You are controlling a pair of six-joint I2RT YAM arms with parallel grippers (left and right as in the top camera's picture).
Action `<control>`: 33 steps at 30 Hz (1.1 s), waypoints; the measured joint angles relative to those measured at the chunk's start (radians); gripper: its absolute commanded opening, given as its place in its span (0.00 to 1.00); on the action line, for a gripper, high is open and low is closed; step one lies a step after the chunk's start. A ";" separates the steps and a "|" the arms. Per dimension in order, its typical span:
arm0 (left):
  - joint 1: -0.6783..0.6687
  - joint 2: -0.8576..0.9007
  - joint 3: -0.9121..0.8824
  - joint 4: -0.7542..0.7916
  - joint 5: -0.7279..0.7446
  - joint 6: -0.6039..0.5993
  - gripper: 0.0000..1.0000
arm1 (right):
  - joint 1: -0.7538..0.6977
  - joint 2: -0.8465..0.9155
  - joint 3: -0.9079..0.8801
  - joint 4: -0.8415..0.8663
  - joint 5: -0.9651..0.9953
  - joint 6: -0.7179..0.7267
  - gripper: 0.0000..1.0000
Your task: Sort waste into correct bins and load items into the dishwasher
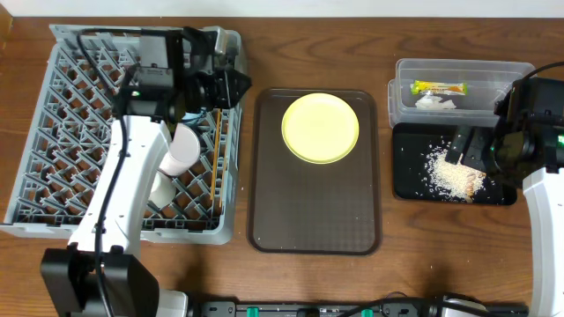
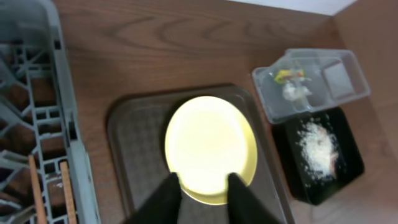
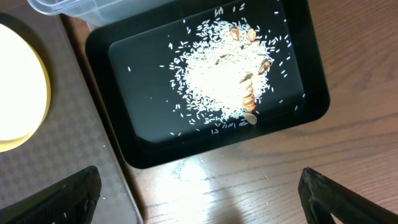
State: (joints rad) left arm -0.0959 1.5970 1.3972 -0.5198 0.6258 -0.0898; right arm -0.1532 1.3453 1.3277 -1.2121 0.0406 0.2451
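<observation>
Along the right edge of the rack (image 1: 53, 132), two chopsticks (image 1: 216, 150) lie front-to-back; left tool (image 2: 202, 186) and right tool (image 3: 199, 199) gape empty.

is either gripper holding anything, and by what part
Nothing is held: the left gripper and the right gripper are both open, with nothing between their fingers.

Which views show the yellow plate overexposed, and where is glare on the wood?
Left wrist: yellow plate washed out, picture soft. Right wrist: plate nearly white at left edge, glare on the table below the black tray. Overhead: no overexposure.
</observation>
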 measured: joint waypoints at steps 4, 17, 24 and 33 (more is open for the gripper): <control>-0.090 0.000 0.000 0.000 -0.123 0.005 0.48 | 0.000 0.000 0.000 0.000 0.000 0.000 0.99; -0.531 0.099 0.000 0.023 -0.533 0.151 0.65 | 0.000 0.000 0.000 -0.007 0.000 0.000 0.99; -0.666 0.290 0.000 0.095 -0.658 0.237 0.66 | 0.000 0.000 0.000 -0.007 0.000 0.000 0.99; -0.717 0.439 0.000 0.136 -0.727 0.287 0.65 | 0.000 0.000 0.000 -0.008 0.000 0.000 0.99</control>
State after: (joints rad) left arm -0.8131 2.0365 1.3972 -0.3840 -0.1013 0.1974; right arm -0.1532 1.3453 1.3277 -1.2201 0.0406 0.2451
